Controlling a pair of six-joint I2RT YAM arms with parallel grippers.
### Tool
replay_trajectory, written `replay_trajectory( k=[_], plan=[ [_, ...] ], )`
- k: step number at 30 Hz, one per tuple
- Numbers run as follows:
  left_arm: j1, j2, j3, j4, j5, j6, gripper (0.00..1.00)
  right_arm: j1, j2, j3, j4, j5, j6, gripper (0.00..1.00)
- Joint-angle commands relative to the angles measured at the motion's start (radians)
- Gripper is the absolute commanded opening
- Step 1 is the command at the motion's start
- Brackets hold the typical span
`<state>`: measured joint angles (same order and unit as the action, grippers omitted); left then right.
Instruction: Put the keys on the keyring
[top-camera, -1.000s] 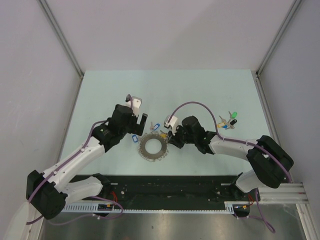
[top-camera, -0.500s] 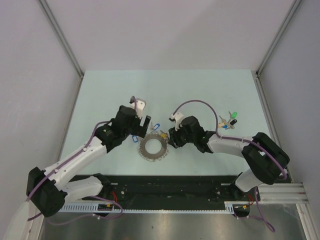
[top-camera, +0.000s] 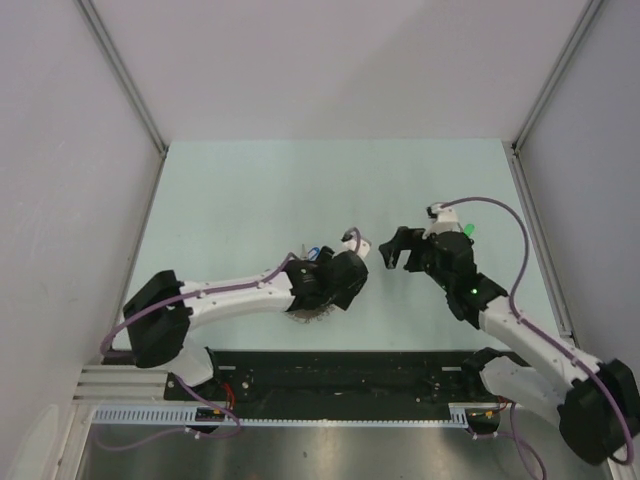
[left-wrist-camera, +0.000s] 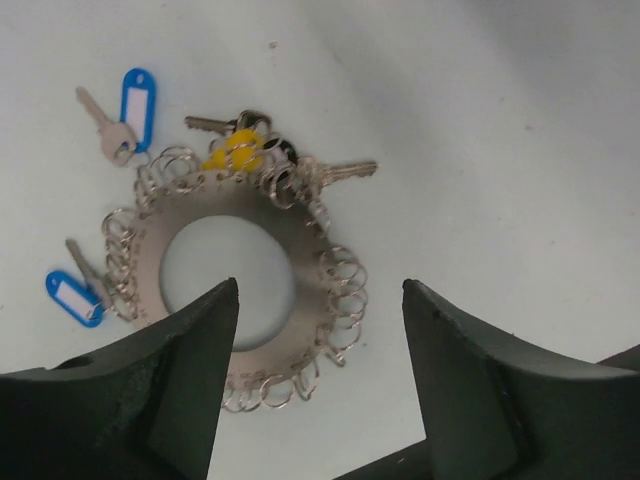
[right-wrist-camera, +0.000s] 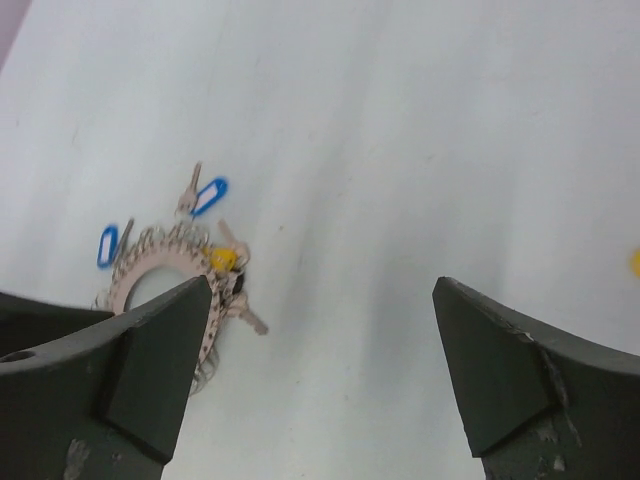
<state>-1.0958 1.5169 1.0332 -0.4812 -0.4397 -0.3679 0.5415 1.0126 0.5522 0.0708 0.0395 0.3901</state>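
The keyring (left-wrist-camera: 235, 195) is a flat grey disc with a hole and small wire loops round its rim, lying on the table. Hooked on its edge are a yellow-capped key (left-wrist-camera: 240, 150), a black-capped key (left-wrist-camera: 283, 152) and two blue-tagged keys (left-wrist-camera: 138, 95) (left-wrist-camera: 75, 297). My left gripper (left-wrist-camera: 320, 290) hovers open right over the ring's near right rim, holding nothing; from above it (top-camera: 335, 280) covers most of the ring. My right gripper (right-wrist-camera: 322, 283) is open and empty, off to the ring's right (top-camera: 392, 248). In its view the keyring (right-wrist-camera: 165, 260) lies partly behind its left finger.
A green-capped key (top-camera: 467, 230) lies on the table behind the right wrist, near the right side. Grey walls enclose the pale table on three sides. The black rail (top-camera: 340, 375) with both arm bases runs along the near edge.
The right gripper has opened and pulled back to the right, away from the ring. The left arm has swung right and now sits over the ring, its jaws somewhat narrower.
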Motion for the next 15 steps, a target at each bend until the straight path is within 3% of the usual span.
replay_trajectory(
  k=[1, 3, 6, 15],
  plan=[
    [-0.042, 0.115, 0.103, -0.023, -0.077, -0.104, 0.65, -0.063, -0.208, -0.057, -0.098, 0.122, 0.033, 1.0],
    [-0.05, 0.144, 0.117, -0.019, -0.074, -0.124, 0.52, -0.081, -0.278, -0.069, -0.129, 0.126, 0.023, 1.0],
    [-0.056, 0.199, 0.134, -0.033, -0.077, -0.146, 0.43, -0.11, -0.357, -0.081, -0.169, 0.128, 0.006, 1.0],
    [-0.061, 0.281, 0.14, -0.048, -0.155, -0.177, 0.31, -0.155, -0.396, -0.086, -0.2, 0.088, -0.022, 1.0]
  ],
)
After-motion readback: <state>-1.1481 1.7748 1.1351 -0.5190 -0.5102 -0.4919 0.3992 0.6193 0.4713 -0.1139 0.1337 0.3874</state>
